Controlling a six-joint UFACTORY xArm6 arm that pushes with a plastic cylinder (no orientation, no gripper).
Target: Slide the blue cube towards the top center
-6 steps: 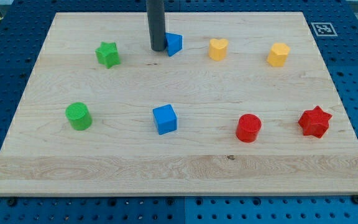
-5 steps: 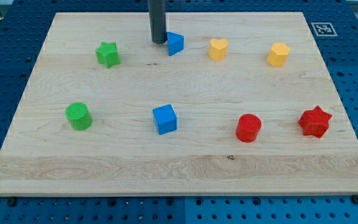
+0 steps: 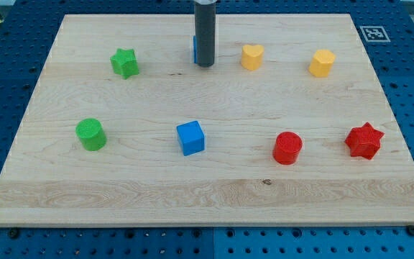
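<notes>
The blue cube (image 3: pixel 190 137) sits on the wooden board (image 3: pixel 207 194), a little below the middle and slightly to the view's left. My tip (image 3: pixel 205 65) stands near the view's top center, well above the cube and apart from it. The rod covers most of a second blue block (image 3: pixel 194 49), of which only a sliver shows at the rod's left edge; its shape cannot be made out now.
A green star (image 3: pixel 124 62) and a green cylinder (image 3: pixel 90 134) lie at the left. A yellow heart (image 3: pixel 251 55) and a yellow block (image 3: pixel 322 62) lie at the upper right. A red cylinder (image 3: pixel 287 147) and a red star (image 3: pixel 364 139) lie at the lower right.
The rod has moved to the view's right and slightly down, from the left side of the upper blue block to in front of it. No block has visibly moved.
</notes>
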